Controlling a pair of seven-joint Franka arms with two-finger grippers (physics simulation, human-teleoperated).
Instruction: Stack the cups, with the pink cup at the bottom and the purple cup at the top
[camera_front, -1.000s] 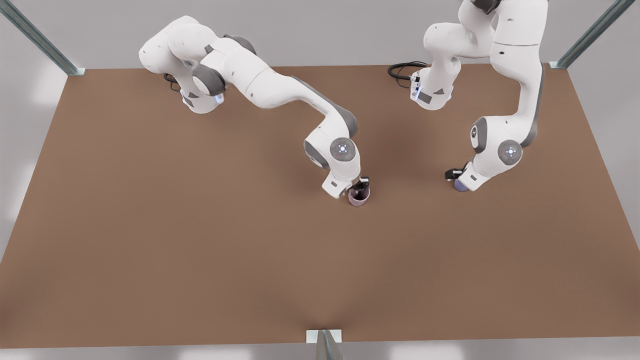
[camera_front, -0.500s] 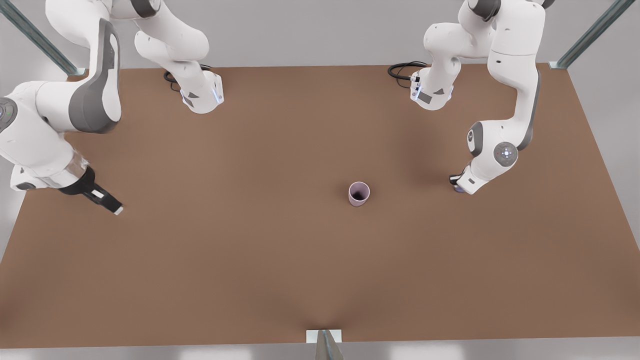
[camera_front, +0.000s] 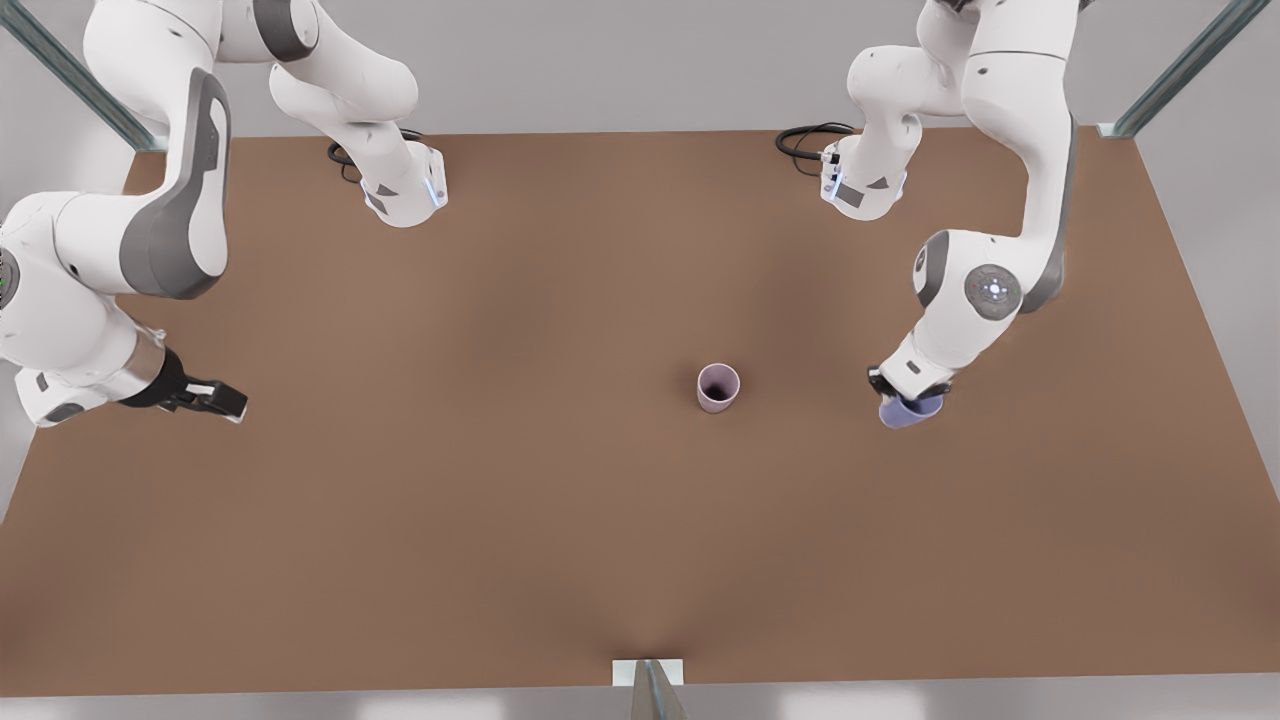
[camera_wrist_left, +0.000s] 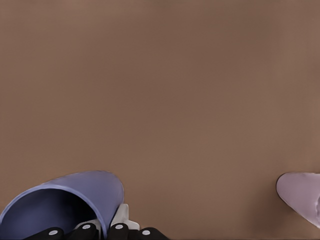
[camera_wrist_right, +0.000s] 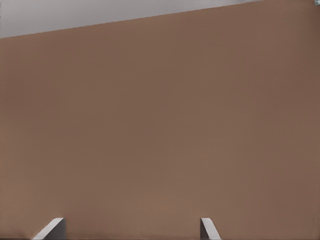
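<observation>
Right gripper: far at the front view's left, over bare counter, well apart from both cups — fingers spread wide, nothing between them; waiting.
Pink cup: upright on the counter near the middle, mouth up, dark inside, touched by nothing; seen at the edge of the left wrist view.
Purple cup: at the front view's right, apart from the pink cup, tilted, hanging just under the left wrist.
Left gripper: over the purple cup — fingers clenched on its rim, one inside the mouth, one outside the wall.
</observation>
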